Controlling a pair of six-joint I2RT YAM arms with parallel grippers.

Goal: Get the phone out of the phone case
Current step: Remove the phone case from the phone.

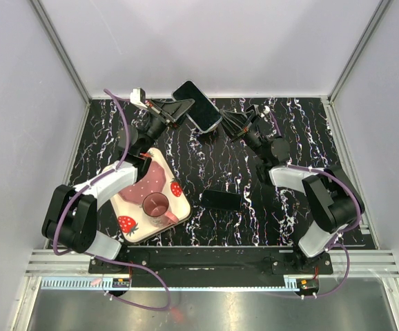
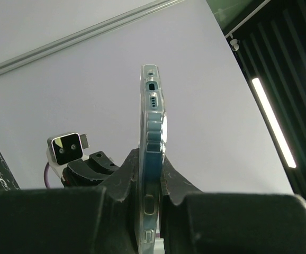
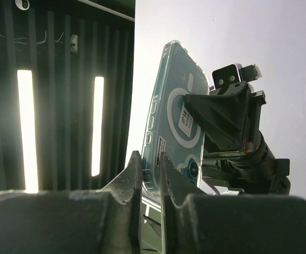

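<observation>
- The left gripper (image 2: 150, 165) was clamped on the phone case (image 2: 154, 114). One finger (image 2: 122, 182) pressed each flat face, and the case stood edge-on, running straight out from between the jaws.
- Between those jaws, the blue side of the phone (image 1: 198, 103) sat inside the clear rim, with the port end pointing away from the gripper.
- The right gripper (image 3: 149, 160) was also closed on the case, pinching a lower corner so that the clear back with its ring mark rose up past the jaws.
- Just beyond the right jaws, the left gripper's fingers lay across the back of the case. The two grippers met it from opposite sides.
- Held this way, the case and phone hung in the air between the two sets of jaws, above the far part of the table (image 1: 303, 138).
- Below the left jaws, toward the arm bases, a strawberry-print plate (image 1: 127, 222) lay on the table with a cup (image 1: 157, 205) on it.
- A flat dark object (image 1: 221, 200) lay on the table between the arms, well apart from both sets of jaws.
</observation>
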